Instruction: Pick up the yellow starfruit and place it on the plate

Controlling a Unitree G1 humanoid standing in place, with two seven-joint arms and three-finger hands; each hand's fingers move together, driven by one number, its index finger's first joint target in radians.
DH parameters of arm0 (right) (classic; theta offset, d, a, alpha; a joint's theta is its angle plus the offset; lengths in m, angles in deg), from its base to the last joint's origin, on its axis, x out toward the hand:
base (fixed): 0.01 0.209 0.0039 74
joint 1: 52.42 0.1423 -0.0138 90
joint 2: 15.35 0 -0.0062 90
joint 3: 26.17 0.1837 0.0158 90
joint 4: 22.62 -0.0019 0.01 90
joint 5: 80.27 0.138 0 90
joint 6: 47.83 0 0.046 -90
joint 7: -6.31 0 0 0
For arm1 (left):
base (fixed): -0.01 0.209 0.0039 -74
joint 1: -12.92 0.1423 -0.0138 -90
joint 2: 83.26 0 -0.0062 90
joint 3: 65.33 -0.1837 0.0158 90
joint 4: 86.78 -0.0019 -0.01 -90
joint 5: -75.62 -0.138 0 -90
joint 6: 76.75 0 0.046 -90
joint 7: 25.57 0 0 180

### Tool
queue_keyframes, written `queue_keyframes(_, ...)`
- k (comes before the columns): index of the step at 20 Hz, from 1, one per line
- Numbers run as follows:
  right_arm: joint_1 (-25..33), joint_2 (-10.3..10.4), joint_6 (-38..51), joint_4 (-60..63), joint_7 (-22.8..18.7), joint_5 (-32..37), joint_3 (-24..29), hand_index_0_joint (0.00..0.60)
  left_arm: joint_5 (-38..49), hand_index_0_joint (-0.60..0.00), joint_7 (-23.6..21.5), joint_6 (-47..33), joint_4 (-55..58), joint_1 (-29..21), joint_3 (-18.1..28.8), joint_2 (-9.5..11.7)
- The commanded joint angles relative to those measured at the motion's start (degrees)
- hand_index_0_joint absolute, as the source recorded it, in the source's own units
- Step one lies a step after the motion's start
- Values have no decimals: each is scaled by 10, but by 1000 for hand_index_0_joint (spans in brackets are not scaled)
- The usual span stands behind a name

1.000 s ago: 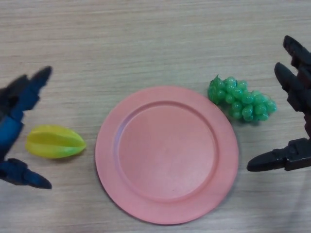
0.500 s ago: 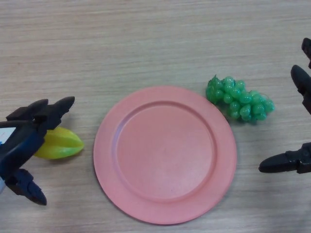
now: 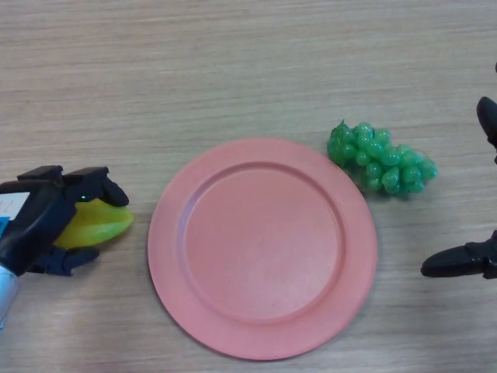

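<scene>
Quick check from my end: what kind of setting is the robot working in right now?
Probably a test tabletop, not a real kitchen: a bare light wood-grain table holding only a round pink plate, a glossy, toy-like green grape bunch and a yellow starfruit in the left hand.

Green grapes [image 3: 382, 162] on wood table [image 3: 233, 70]

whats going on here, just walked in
The robot's left hand has its fingers curled around the yellow starfruit, which sits on the wooden table just left of the pink plate. The plate holds nothing yet. A bunch of green grapes lies at the plate's upper right edge. The right hand shows at the right edge, fingers open, touching nothing.
</scene>
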Motion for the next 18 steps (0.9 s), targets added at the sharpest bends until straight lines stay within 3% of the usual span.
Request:
queue_keyframes(1, 10, -16, 74, -40, -9, 22, 42, 0, 32, -600, 11, -16, 56, -2, 48, 27)
queue_keyframes(2, 10, -16, 75, -42, -9, 22, 41, 0, 30, -600, 12, -17, 62, -1, 50, 26)
queue_keyframes(3, 12, -17, 68, -48, -11, 21, 41, 0, -1, -600, -22, -30, 78, -5, 62, 33)
queue_keyframes(6, 11, -15, 67, -52, -13, 19, 40, 0, 0, -600, -33, -20, 130, -17, 70, 34)
queue_keyframes(8, 9, -14, 74, -56, -13, 16, 41, 0, -33, -600, -69, -11, 173, -29, 61, 22)
queue_keyframes(12, 6, -14, 65, -66, -11, 22, 48, 0, -95, -600, -115, 21, 225, -44, -11, -26)
queue_keyframes(15, 6, -15, 59, -74, -8, 24, 52, 0, -62, -600, -54, 44, 237, -37, -90, -83)
queue_keyframes(18, 4, -13, 55, -79, -7, 28, 53, 0, -85, -600, -56, 36, 207, -39, -120, -104)
